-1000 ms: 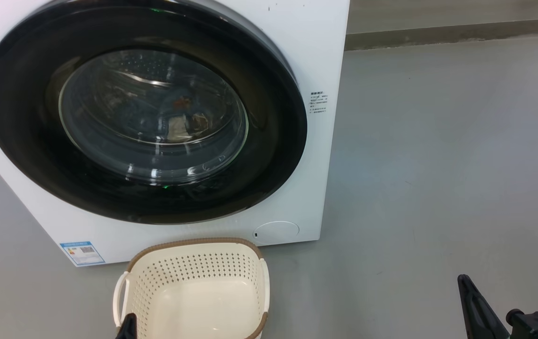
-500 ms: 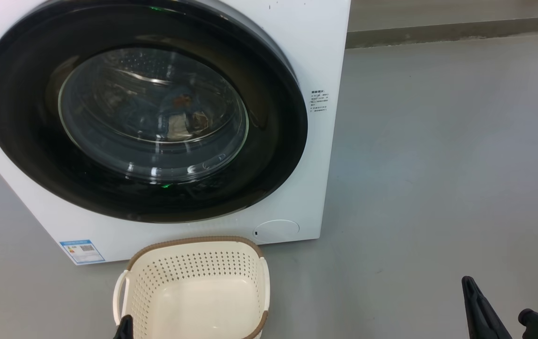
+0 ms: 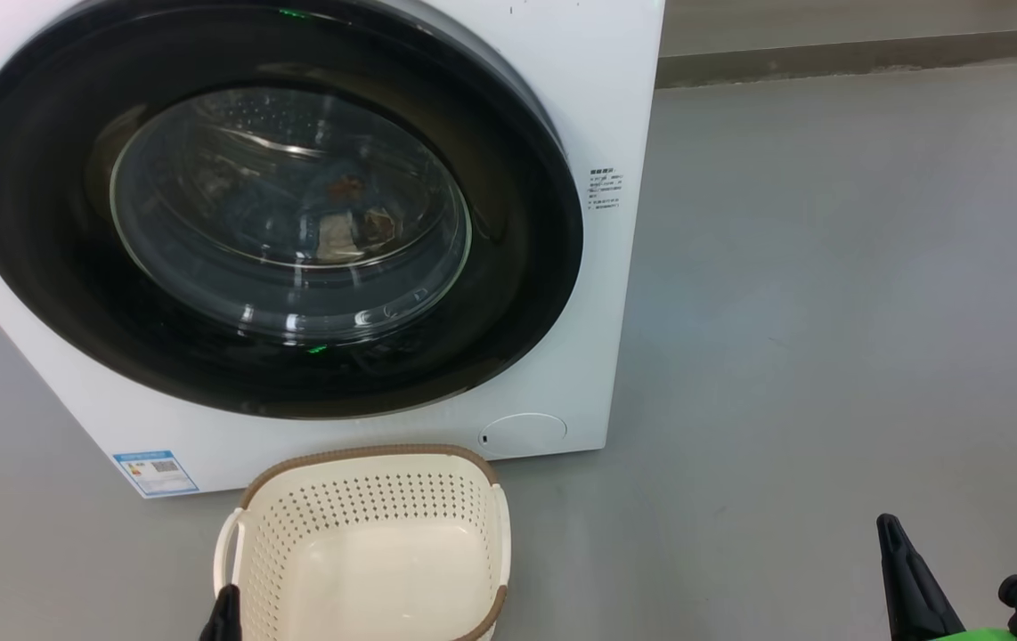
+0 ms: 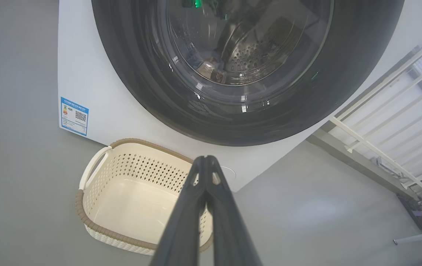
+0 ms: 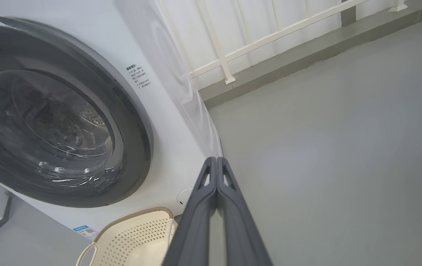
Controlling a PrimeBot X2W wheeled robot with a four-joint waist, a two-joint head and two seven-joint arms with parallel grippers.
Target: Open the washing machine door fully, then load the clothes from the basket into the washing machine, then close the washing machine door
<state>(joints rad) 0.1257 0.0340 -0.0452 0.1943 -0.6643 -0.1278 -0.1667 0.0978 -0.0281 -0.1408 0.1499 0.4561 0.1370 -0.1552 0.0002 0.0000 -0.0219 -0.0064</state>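
The white washing machine (image 3: 615, 107) fills the upper left, and its black-rimmed round door (image 3: 508, 258) sits flat against the front. Through the glass window (image 3: 290, 214) I make out light-blue and orange-brown clothes (image 3: 344, 209) lying in the steel drum. The cream perforated basket (image 3: 366, 485) stands on the floor just before the machine, with nothing in it. My left gripper (image 4: 205, 159) is shut, its tip by the basket's left handle. My right gripper (image 5: 216, 159) is shut too, hanging low at the right (image 3: 884, 525) above bare floor.
Grey floor (image 3: 829, 312) stretches to the machine's right up to a wall skirting (image 3: 865, 58). A white railing (image 5: 225, 59) runs behind the machine. A blue label (image 3: 155, 472) marks the washer's lower left corner.
The left fingertip has dropped slightly lower and leftward by the basket. The right gripper has slid a little further right and down. Machine and basket stay put.
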